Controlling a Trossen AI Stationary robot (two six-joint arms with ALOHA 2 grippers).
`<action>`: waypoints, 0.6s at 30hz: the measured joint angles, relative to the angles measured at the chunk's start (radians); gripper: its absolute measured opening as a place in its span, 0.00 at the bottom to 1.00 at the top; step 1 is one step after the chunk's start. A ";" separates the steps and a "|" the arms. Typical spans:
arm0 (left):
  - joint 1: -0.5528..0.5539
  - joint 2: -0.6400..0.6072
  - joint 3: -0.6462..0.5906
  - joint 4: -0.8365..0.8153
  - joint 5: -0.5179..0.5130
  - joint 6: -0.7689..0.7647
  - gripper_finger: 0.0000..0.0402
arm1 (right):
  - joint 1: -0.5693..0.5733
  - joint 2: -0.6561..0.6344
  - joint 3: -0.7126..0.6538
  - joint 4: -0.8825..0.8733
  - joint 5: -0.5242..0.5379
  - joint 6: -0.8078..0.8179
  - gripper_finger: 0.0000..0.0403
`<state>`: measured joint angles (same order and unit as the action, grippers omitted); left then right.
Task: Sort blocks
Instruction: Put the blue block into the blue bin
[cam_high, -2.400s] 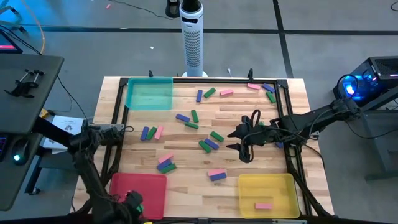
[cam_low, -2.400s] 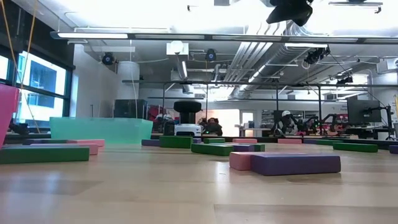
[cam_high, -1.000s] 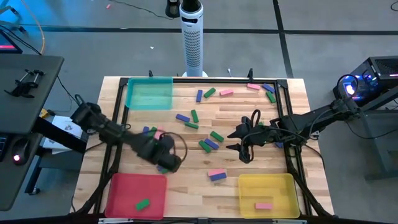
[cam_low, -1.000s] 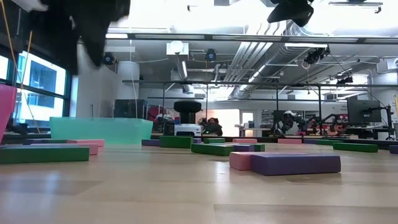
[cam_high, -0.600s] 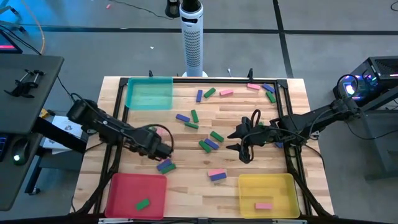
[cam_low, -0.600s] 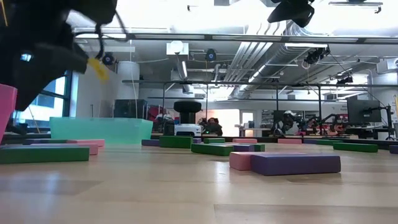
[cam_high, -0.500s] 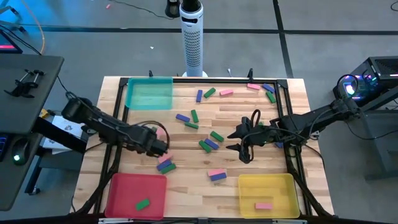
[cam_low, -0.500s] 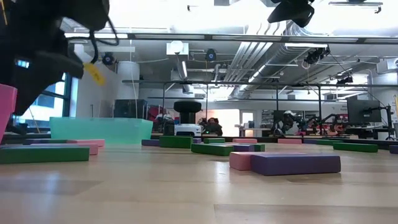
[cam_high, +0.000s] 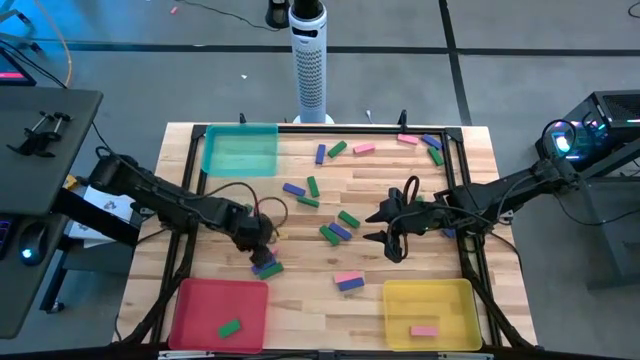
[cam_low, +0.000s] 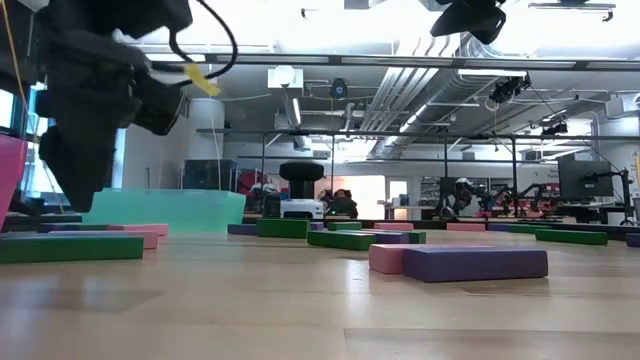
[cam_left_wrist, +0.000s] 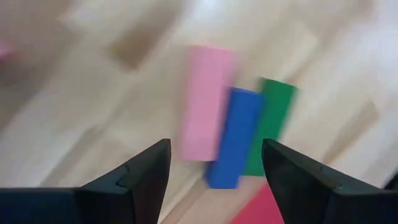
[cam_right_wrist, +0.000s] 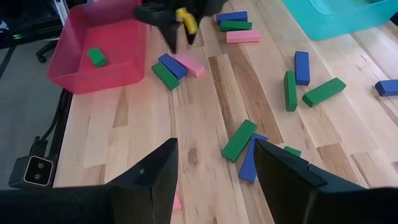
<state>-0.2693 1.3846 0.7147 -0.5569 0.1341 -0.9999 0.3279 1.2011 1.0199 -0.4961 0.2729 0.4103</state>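
Wooden tabletop scattered with blocks: my left gripper (cam_left_wrist: 214, 163) hovers partly open and empty, the pink-blue-green bar cluster (cam_left_wrist: 236, 130) just ahead of its fingertips. I judge it's choosing; next, descend onto one. Right gripper (cam_high: 392, 238) waits open, empty.

floor: grey concrete floor (cam_high: 520, 60) with dark seams | furniture: pale wooden plank tabletop (cam_high: 370, 290), white perforated tower fan (cam_high: 309, 60), dark side desk (cam_high: 40, 150) | ceiling: exposed pipes and ducts (cam_low: 400, 90) | light: bright strip lights (cam_low: 330, 60) | windows: blue-tinted panes (cam_low: 65, 130)
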 joint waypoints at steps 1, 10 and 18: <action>-0.015 0.012 0.000 0.034 0.000 0.028 0.58 | 0.000 0.000 0.000 0.000 0.000 0.000 0.47; -0.137 0.170 0.020 0.124 -0.069 0.147 0.57 | 0.000 0.000 0.000 0.000 0.000 0.001 0.47; -0.154 0.272 0.122 0.028 -0.207 0.169 0.57 | 0.000 0.000 0.000 0.003 0.001 0.026 0.47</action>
<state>-0.4237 1.6569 0.8369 -0.5290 -0.0733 -0.8306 0.3279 1.2007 1.0199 -0.4931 0.2737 0.4359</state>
